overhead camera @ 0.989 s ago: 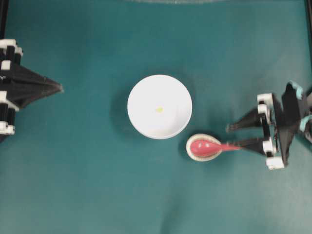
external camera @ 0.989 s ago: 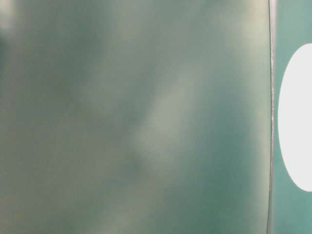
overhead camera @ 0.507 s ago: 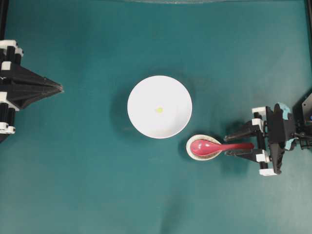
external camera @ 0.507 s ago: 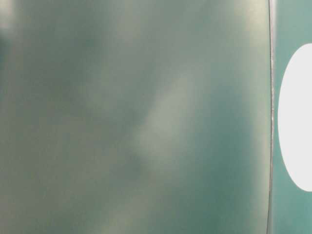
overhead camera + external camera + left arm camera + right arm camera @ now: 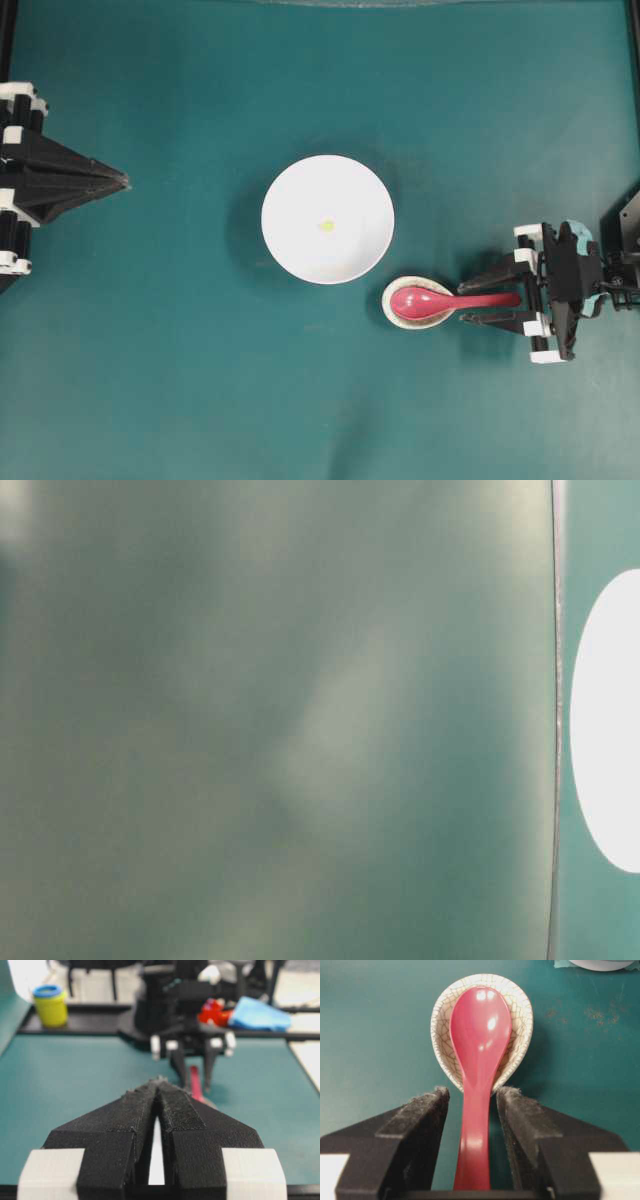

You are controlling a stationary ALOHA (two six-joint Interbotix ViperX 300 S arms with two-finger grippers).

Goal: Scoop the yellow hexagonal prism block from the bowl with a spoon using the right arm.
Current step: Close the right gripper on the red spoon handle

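Count: one bowl [image 5: 327, 219], one yellow block [image 5: 326, 226], one spoon [image 5: 479, 1060], one rest [image 5: 520, 1010] | right gripper [image 5: 470, 1097] spread, handle between fingers | left gripper [image 5: 159, 1082] pressed together

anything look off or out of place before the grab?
Only the table-level view: it is almost wholly a blurred grey-green surface, showing just an edge of the bowl. Otherwise tidy: block in the bowl, spoon seated in its speckled rest, handle between the right gripper's open jaws.

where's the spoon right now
Overhead, the spoon lies right of centre, its scoop in the speckled rest beside the bowl, handle between the open right gripper.
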